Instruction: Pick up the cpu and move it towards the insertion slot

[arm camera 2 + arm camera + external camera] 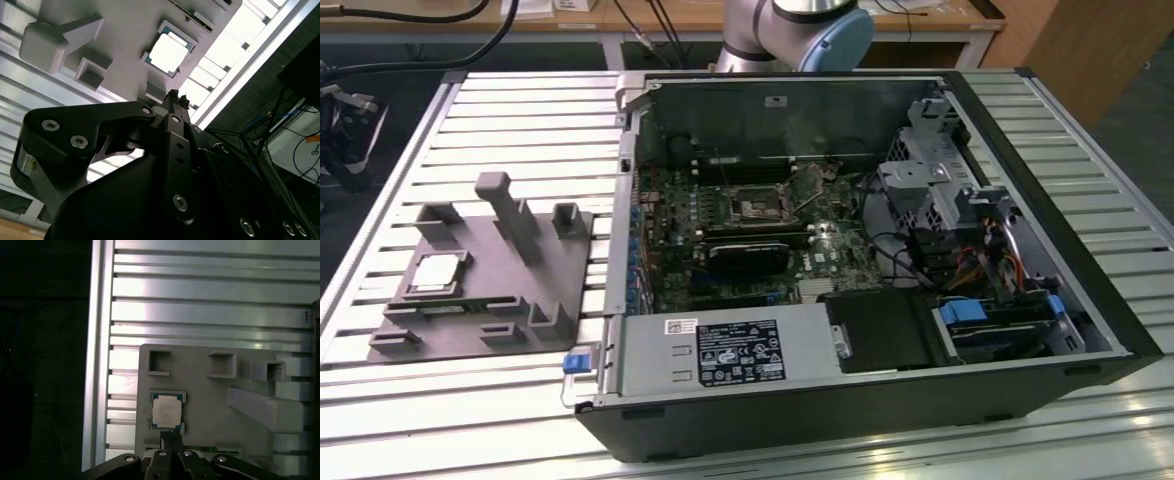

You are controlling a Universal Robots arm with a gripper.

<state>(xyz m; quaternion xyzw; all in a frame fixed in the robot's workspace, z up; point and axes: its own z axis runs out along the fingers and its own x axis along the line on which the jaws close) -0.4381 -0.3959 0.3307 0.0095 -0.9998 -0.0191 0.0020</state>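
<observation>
Lying flat in a square recess of the grey plastic fixture [487, 285], the cpu [438, 272] is being shown with its silver top facing up, at the exterior view's left. The fixture is being carried by the slatted aluminium surface [520, 120], just beside the open computer case [854, 420]. Inside the case, the insertion slot [758, 208] is being shown on the motherboard [674, 280] as a square metal frame around a dark centre, well apart from the cpu. The robot arm [807, 25] is being seen at the far side of the surface, behind the case.

In both wrist views the gripper [172, 434] is being shown over the fixture, with its tips near one edge of the cpu. The jaws are being shown pressed together, and nothing is being pinched between them. In the second wrist view the gripper [173, 94] is being seen just short of the cpu [168, 54]. A gap appears to be lying between the tips and the chip, though contact with the fixture cannot be told from these angles.
</observation>
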